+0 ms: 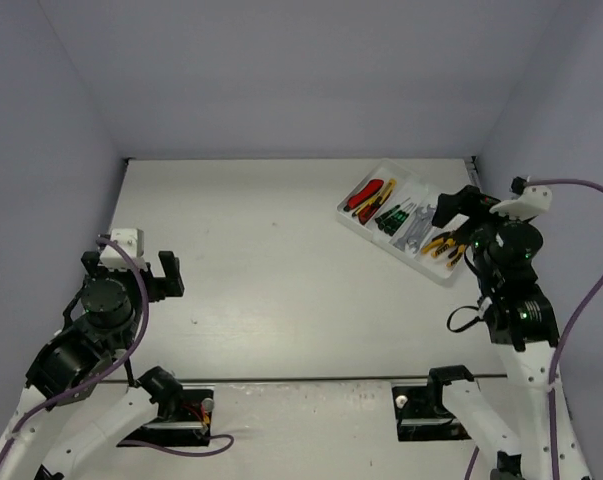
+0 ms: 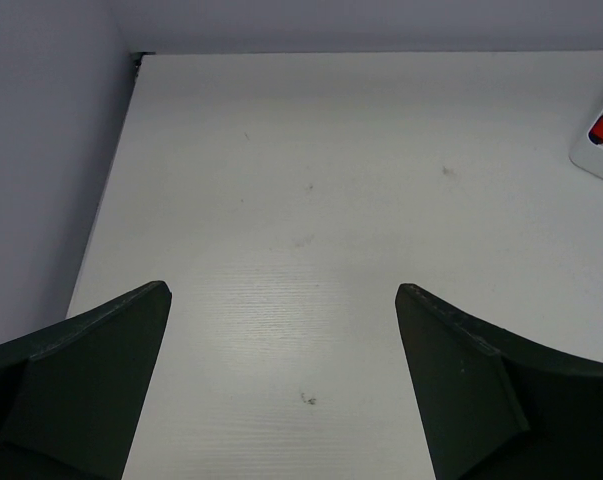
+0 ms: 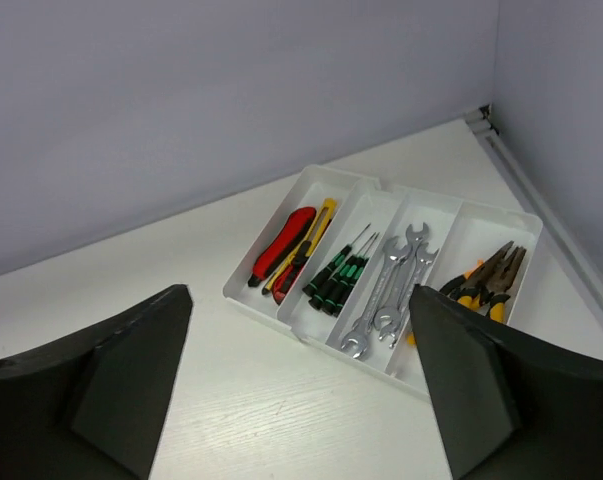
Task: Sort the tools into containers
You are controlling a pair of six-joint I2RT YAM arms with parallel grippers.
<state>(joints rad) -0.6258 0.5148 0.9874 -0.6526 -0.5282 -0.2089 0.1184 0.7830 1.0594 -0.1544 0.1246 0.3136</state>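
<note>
**A:** Starting at the left, what is our left hand (image 2: 283, 295) doing?

**B:** It hangs over the near left part of the tabletop (image 2: 311, 150) with its fingers spread wide and nothing between them; we judge it idle because we can find no tool lying under or near it.

**A:** And the tools themselves?

**B:** All are in the tray (image 3: 476, 228), which sits askew in the far right corner of the tabletop. Going by our right wrist view, the utility knives (image 3: 286, 245) fill the leftmost compartment; next come the screwdrivers (image 3: 341, 270); then the wrenches (image 3: 386, 290); the pliers (image 3: 486, 275) lie in the rightmost one, nearest the right edge.

**A:** Why that layout?

**B:** Each kind lies lengthwise in its own compartment, since the channels are long and narrow; one kind to a channel is just what the sorting asks, so we reckon the job is done or all but done.

**A:** And our right hand (image 3: 299, 295)?

**B:** Spread as well and holding nothing; it hangs above the right edge, set back on the near side of the tray and apart from it, looking down on all four compartments; a good place to check our work.
</note>
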